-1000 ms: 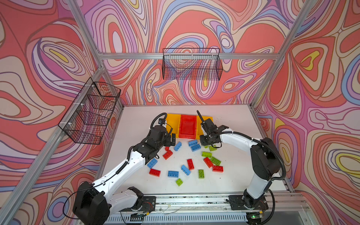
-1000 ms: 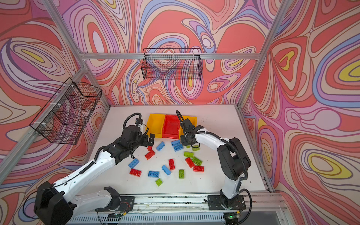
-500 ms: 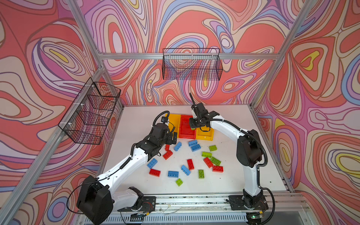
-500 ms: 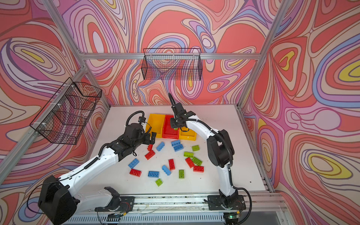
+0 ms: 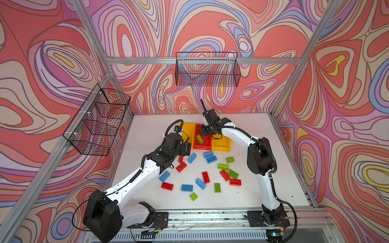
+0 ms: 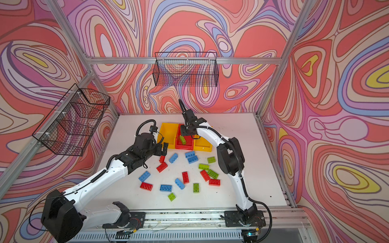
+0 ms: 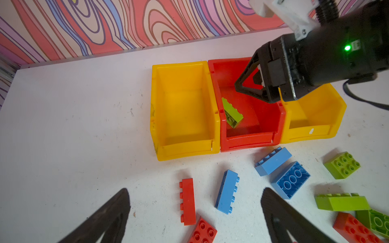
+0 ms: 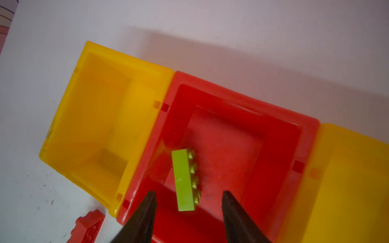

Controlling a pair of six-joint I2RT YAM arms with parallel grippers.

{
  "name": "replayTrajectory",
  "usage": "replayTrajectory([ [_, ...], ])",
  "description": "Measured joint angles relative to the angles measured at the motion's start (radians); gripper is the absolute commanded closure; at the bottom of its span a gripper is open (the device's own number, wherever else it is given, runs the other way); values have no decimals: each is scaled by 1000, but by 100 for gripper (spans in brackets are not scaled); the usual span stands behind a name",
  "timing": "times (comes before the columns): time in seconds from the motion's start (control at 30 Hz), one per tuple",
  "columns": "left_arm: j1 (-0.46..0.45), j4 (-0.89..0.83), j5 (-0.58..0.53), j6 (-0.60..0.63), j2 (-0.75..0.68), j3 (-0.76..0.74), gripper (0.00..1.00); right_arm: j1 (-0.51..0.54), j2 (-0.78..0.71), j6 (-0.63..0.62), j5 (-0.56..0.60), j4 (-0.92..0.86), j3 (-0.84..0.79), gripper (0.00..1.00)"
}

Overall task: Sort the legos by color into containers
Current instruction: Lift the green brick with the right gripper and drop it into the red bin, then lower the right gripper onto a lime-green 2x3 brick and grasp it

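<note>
A lime green lego (image 8: 185, 179) lies tilted inside the red container (image 8: 273, 117), in the middle of the row, close to its wall on the left yellow container's side; it also shows in both top views (image 5: 200, 139) (image 6: 182, 139). My right gripper (image 8: 188, 193) hangs open just above it, the fingers clear of the brick. The left gripper (image 7: 195, 190) is wide open over a red lego (image 7: 188, 202) and a blue lego (image 7: 227, 191) on the table in front of the containers. Both yellow containers (image 7: 185, 147) (image 7: 311, 132) hold nothing.
Several red, blue and green legos (image 5: 206, 177) lie scattered across the white table (image 5: 147, 130) between the two arms. Black wire baskets hang on the back wall (image 5: 207, 69) and the left wall (image 5: 99, 120). An aluminium rail (image 5: 210, 216) runs along the front edge.
My right gripper carried the green lego from the scattered pile up to the red container and opened, and the brick dropped in. The left arm edged toward the containers, still open.
</note>
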Motion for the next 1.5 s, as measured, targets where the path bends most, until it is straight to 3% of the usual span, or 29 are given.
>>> replayTrajectory([
  [0.27, -29, 73, 29, -42, -18, -19, 0, 0, -312, -8, 82, -13, -329, 31],
  [0.43, -142, 102, 34, -61, 35, -9, 0, 0, -523, -14, 146, -16, -544, 6],
  [0.53, -228, 114, 26, -78, 92, 0, 0, -1, -610, -13, 181, -18, -663, 2],
  [0.87, -421, 125, -23, -139, 190, 79, 0, -52, -692, -17, 195, 15, -938, 3],
  [1.07, -428, 125, -55, -186, 178, 77, 0, -118, -684, -30, 164, 78, -964, 7],
  [1.5, -430, 100, -150, -259, 44, -9, 0, -123, -605, -48, 81, 149, -995, 26],
])
